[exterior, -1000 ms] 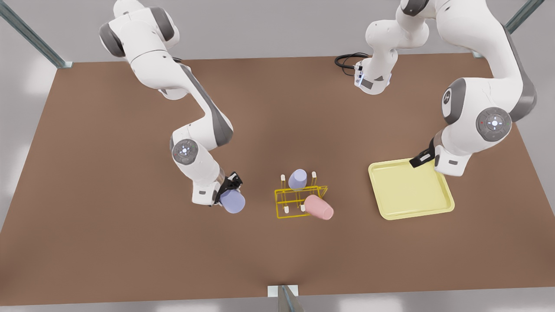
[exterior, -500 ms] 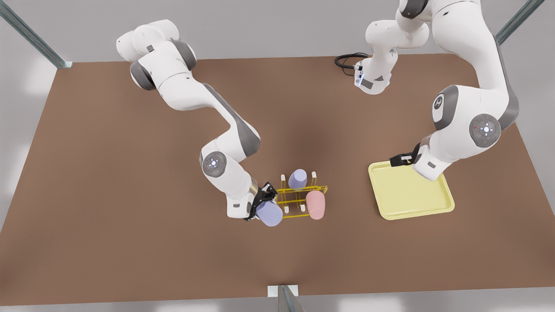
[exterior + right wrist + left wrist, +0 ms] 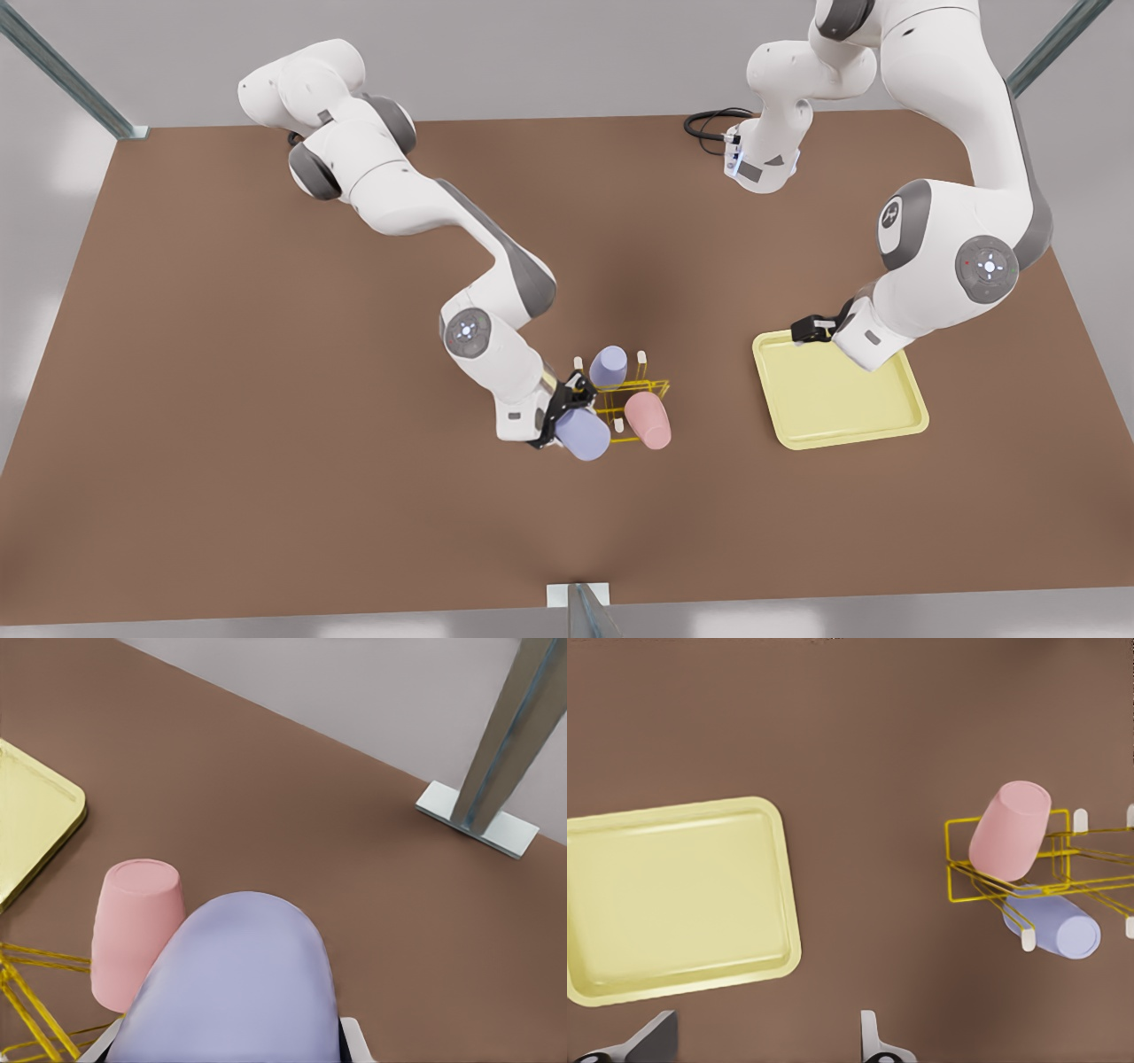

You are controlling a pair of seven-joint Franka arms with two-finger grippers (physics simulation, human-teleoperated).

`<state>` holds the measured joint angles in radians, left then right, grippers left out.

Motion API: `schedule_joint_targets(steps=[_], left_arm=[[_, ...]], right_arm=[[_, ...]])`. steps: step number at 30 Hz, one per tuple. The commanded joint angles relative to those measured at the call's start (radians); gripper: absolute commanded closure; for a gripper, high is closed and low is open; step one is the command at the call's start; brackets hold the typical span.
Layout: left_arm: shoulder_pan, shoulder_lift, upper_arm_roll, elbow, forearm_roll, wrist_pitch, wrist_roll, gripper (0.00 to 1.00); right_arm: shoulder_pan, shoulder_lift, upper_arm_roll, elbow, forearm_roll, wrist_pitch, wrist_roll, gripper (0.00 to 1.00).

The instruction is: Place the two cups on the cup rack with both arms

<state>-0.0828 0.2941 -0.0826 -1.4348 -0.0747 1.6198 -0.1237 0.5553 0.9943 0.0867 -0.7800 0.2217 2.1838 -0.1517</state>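
Note:
The yellow wire cup rack (image 3: 654, 386) stands mid-table. An upturned lavender cup (image 3: 609, 366) sits on a far peg and the pink cup (image 3: 648, 420) leans on a near peg. On the front view's left, my right gripper (image 3: 567, 416) is shut on a second lavender cup (image 3: 582, 434), held tilted at the rack's near-left corner. The right wrist view shows this held cup (image 3: 239, 983) beside the pink cup (image 3: 137, 926). My left gripper (image 3: 808, 328) hangs open over the tray's far-left corner. Its wrist view shows the rack (image 3: 961, 859), pink cup (image 3: 1010, 830) and lavender cup (image 3: 1059, 926).
A flat pale-yellow tray (image 3: 850, 399) lies on the front view's right of the rack. A metal post with a foot plate (image 3: 578, 602) stands at the table's near edge. A black cable (image 3: 709, 124) lies by the far arm base.
My right arm carried the lavender cup toward the front view's right until it reached the rack. The pink cup shifted on its peg. My left gripper drifted toward the front view's left over the tray's corner.

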Motion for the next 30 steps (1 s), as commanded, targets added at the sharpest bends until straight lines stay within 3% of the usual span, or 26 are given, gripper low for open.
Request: schedule_joint_targets(steps=[1,10,27,29,30], left_arm=[[0.000,-0.001,0.000,0.000,0.000,0.017,0.104,0.00],[-0.006,-0.001,0.000,0.000,0.001,0.026,0.090,0.00],[-0.005,0.005,0.000,0.000,0.000,0.025,0.070,0.00],[-0.005,0.010,0.000,0.000,0.000,0.025,0.070,0.00],[-0.003,0.010,0.000,0.000,0.000,0.026,0.070,0.00]], right_arm=[[0.000,-0.006,0.004,-0.002,-0.001,-0.013,0.050,0.21],[-0.006,-0.023,0.013,-0.010,0.015,-0.098,0.050,0.20],[-0.009,0.000,0.015,-0.024,0.011,-0.067,0.049,0.20],[-0.009,0.001,0.015,-0.024,0.011,-0.067,0.049,0.16],[-0.009,0.003,0.015,-0.024,0.011,-0.065,0.049,0.00]])
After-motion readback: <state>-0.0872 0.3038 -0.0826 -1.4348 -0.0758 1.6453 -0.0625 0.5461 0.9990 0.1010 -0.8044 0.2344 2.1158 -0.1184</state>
